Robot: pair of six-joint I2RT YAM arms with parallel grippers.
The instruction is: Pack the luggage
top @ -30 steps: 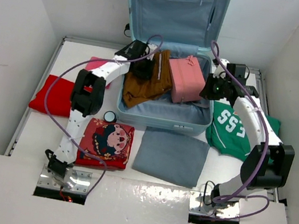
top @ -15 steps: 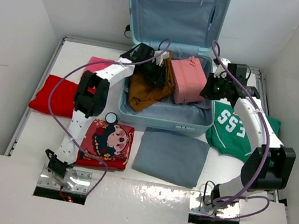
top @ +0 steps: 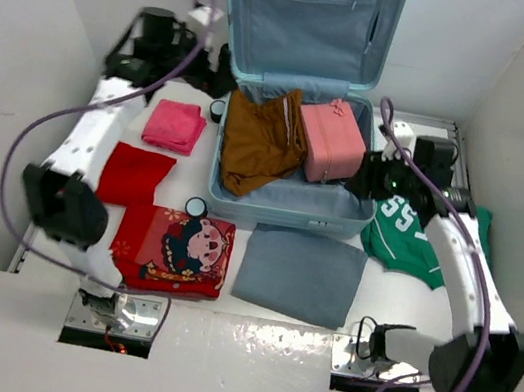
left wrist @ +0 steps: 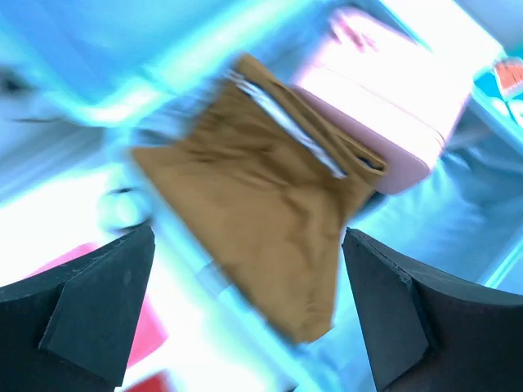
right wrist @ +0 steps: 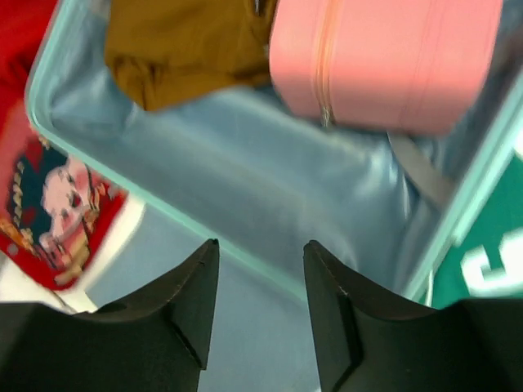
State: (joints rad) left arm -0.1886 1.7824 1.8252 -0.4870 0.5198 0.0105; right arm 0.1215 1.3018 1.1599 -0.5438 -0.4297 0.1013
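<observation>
The pale blue luggage (top: 284,215) lies open at the back of the table, its lid standing against the wall. A brown garment (top: 260,140) and a small pink case (top: 330,142) lie inside it. My left gripper (top: 209,51) hangs high at the back left, outside the shell, wide open and empty. Its blurred wrist view looks down on the brown garment (left wrist: 261,204) and the pink case (left wrist: 384,114). My right gripper (top: 361,176) hovers at the shell's right wall, open and empty. In its wrist view the right gripper (right wrist: 261,242) stands over the lining (right wrist: 270,163) near the front rim.
A pink folded cloth (top: 175,125), a red cloth (top: 136,174) and a red cartoon-print garment (top: 177,247) lie on the left. A grey folded cloth (top: 299,272) lies in front of the case, and a green jersey (top: 408,232) on the right. A small round object (top: 195,207) sits by the front left corner.
My left gripper has opened, let go of the brown garment and swung out of the suitcase to the back left. My right gripper has opened and drawn back from the pink case.
</observation>
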